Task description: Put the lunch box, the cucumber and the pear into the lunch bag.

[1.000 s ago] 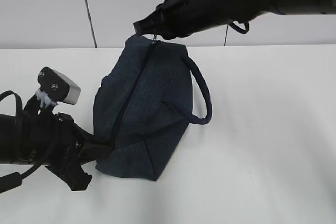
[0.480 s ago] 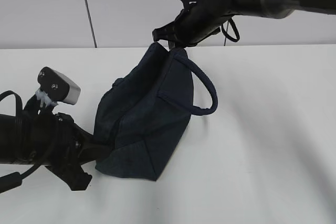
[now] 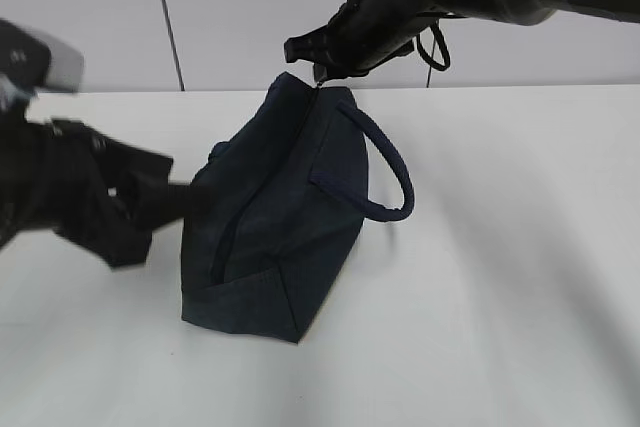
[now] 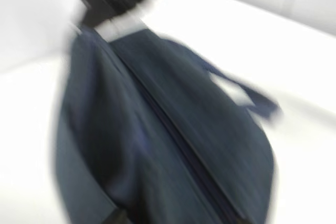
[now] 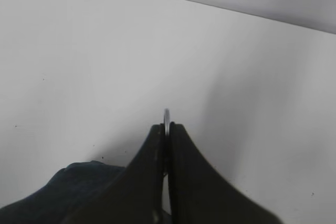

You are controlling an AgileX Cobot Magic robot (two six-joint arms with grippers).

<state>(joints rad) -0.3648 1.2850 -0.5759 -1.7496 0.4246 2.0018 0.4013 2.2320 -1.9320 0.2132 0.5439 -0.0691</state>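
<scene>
Navy lunch bag [image 3: 275, 217] alone on white table [image 3: 500, 247]; left view blurred.

Table [image 3: 500, 327]: plain white, matte top — it fills the lower part of the exterior view, with soft grey shadows across it.
Wall [image 3: 90, 17]: pale grey-white panels behind the table's far edge.
Seam [image 3: 167, 17]: one thin dark line, slightly slanted — it runs down the wall to the table's far edge.
</scene>
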